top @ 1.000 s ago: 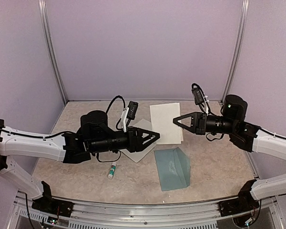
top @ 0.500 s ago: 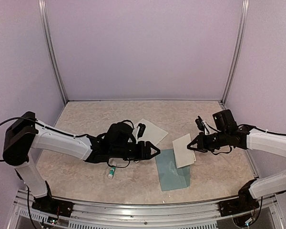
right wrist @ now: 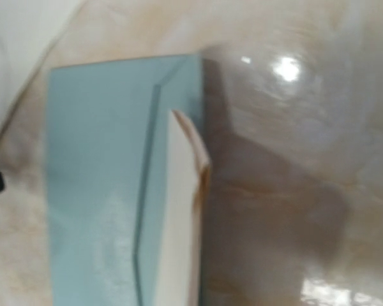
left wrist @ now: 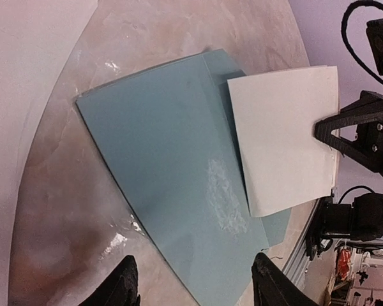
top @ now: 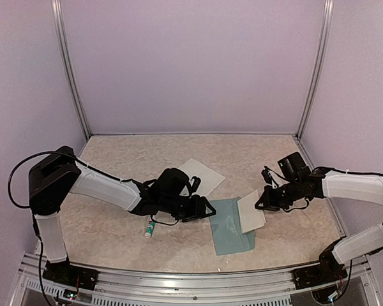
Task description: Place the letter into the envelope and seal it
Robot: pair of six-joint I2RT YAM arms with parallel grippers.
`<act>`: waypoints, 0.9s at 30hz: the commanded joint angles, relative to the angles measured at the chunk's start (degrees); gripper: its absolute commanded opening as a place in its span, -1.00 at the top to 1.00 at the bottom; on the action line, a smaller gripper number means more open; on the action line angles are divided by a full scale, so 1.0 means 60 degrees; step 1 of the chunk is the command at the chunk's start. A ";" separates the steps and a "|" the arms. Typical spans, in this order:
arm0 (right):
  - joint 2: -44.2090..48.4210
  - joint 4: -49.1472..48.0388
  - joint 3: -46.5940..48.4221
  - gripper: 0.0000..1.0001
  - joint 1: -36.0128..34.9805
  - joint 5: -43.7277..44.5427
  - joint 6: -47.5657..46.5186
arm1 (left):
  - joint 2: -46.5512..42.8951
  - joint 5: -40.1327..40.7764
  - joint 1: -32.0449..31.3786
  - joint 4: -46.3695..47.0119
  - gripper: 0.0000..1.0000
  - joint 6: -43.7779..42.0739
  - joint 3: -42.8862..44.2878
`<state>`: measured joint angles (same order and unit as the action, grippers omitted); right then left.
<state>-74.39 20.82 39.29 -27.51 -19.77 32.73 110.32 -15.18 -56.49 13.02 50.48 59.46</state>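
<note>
At three o'clock on the teal envelope (top: 226,224), the right gripper (top: 260,202) pinches the pale, plain letter (top: 251,213); left gripper (top: 210,209) half open.

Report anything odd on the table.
The envelope has a whitish, patchy smear near its middle, like dried glue or scuffing, and lies askew. The letter in the right claw looks fine.
</note>
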 commanded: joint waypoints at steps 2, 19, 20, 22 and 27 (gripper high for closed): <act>-0.0344 0.0276 -0.0008 1.00 0.0090 0.0627 -0.0202 | 0.0538 -0.0668 0.0157 -0.0241 -0.09 -0.0344 0.0476; -0.1240 -0.0511 -0.0001 1.00 -0.0033 0.0189 -0.0094 | 0.1469 -0.0984 0.0160 -0.0382 -0.05 -0.0505 0.0856; -0.1287 -0.0595 0.0000 1.00 -0.0045 0.0171 -0.0057 | 0.1462 -0.0982 0.0157 -0.0382 -0.04 -0.0505 0.0856; -0.1434 -0.0755 0.0014 1.00 -0.0109 0.0126 0.0013 | 0.1472 -0.1025 0.0157 -0.0357 0.00 -0.0503 0.0858; -0.1752 -0.1085 0.0058 1.00 -0.0286 0.0022 0.0162 | 0.1576 -0.1079 0.0157 -0.0324 0.00 -0.0530 0.0906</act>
<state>-83.42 17.10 39.31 -28.14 -18.70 32.69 117.51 -20.99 -55.46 12.51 48.34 64.23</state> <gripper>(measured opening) 0.002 0.499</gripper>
